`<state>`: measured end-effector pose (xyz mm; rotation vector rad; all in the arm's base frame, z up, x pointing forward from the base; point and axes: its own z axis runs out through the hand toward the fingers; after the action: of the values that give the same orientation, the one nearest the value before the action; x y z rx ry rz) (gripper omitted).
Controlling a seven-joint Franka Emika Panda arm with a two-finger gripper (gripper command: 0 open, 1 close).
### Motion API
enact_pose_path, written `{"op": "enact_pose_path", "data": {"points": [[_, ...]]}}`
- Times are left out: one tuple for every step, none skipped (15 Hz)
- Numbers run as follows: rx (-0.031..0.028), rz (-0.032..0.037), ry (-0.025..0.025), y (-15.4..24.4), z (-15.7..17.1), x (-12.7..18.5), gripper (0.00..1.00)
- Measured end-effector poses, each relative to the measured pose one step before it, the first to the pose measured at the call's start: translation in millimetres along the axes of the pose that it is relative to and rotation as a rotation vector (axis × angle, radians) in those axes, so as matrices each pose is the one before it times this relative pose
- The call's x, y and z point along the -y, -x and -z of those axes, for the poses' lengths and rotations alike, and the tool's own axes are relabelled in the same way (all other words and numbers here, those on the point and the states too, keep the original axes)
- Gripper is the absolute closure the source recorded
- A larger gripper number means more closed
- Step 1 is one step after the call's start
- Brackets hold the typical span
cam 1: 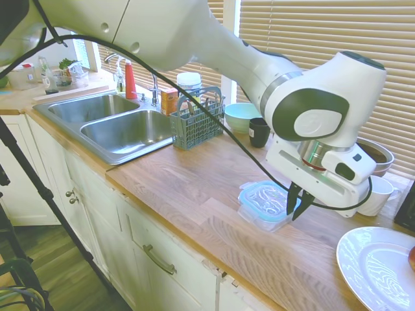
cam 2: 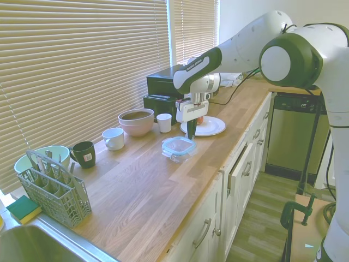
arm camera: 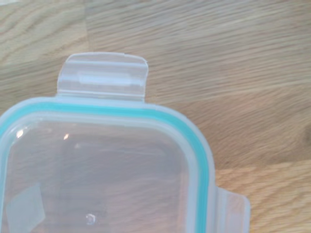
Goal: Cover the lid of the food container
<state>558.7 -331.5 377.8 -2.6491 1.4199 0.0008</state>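
The lid [cam 1: 262, 194], clear with a teal-blue seal ring, lies flat on top of the small clear food container [cam 1: 258, 221] in the middle of the wooden counter. Its snap flaps stick out sideways. My gripper [cam 1: 293, 215] hangs point-down just above the lid's edge on the plate side, shut, with nothing in it. The second exterior view shows the same: the gripper [cam 2: 191, 134] stands over the lid [cam 2: 178, 144] on the container [cam 2: 175, 155]. One corner of the lid [arm camera: 97, 170] and two flaps fill the wrist view.
A white plate [cam 1: 376, 265] lies close beside the container. Along the blinds stand a white mug [cam 2: 113, 138], a pink bowl [cam 2: 136, 121], a small white cup [cam 2: 164, 122], a dark mug [cam 1: 259, 131] and a mint bowl [cam 1: 241, 115]. A cutlery basket [cam 1: 196, 123] borders the sink [cam 1: 123, 129].
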Motion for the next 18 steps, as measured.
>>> {"op": "enact_pose_path", "data": {"points": [[0.00004, 0.00090, 0.00001, 0.05, -0.02, 0.09, 0.00], [0.00002, 0.00153, -0.00003, 0.05, -0.01, 0.11, 0.00], [0.00069, 0.00158, 0.00008, 0.25, -0.30, 0.28, 0.00], [0.00099, 0.00104, 0.00026, 0.40, -0.52, 0.44, 0.00], [0.00138, 0.00032, 0.00056, 0.36, -0.69, 0.08, 0.00], [0.00146, 0.00049, 0.00060, 0.48, -0.76, 0.19, 0.00], [0.00135, 0.00151, 0.00040, 0.94, -0.66, 0.72, 0.00], [0.00171, 0.00293, 0.00010, 1.65, -0.45, 1.40, 0.00], [0.00086, 0.00484, 0.00034, 2.33, 0.11, 2.37, 0.00], [-0.00228, 0.00563, -0.00260, 3.24, 2.81, 2.83, 0.00], [-0.00662, 0.00512, -0.00490, 3.38, 6.18, 2.56, 0.00], [-0.01447, 0.00670, -0.00705, 4.13, 11.70, 2.55, 0.00], [-0.01816, 0.00735, -0.00612, 5.73, 16.03, 1.21, 0.00], [-0.01611, 0.00882, -0.00827, 6.83, 18.34, 0.77, 0.00], [-0.01855, 0.01373, -0.00014, 9.11, 20.51, -0.58, 0.00], [-0.01807, 0.01275, 0.00468, 10.27, 18.34, -0.97, 0.00], [-0.01032, 0.01284, 0.00626, 9.73, 14.11, -0.24, 0.00], [-0.01031, 0.01400, 0.00935, 9.12, 11.47, 1.14, 0.00]]}}
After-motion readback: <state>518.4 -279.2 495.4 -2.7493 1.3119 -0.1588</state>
